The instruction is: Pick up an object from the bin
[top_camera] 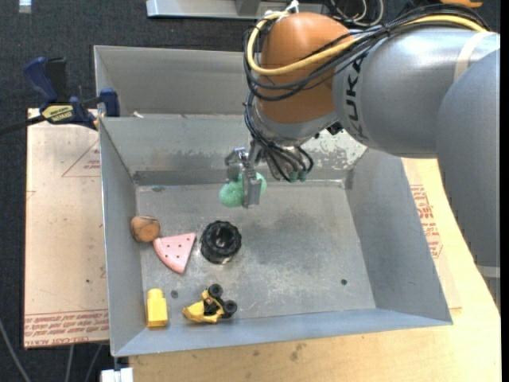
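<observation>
The gripper (246,188) sits over the bin's rear centre, fingers clenched on a small pale-green rounded lump (230,194), which shows between them (mostly on their left side). Close together, front left on the grey metal bin (318,253) floor: a brown rounded piece (144,228), pink triangular wedge (176,251), black round knob (220,241), yellow block (156,307), and yellow-and-black toy (208,307).

Dark speckled carpet floor (119,18) beyond and left of gripper (248,185). Grey metal bar (199,6) lying there, far side. Pale wooden worktop (358,352) nearer side.
</observation>
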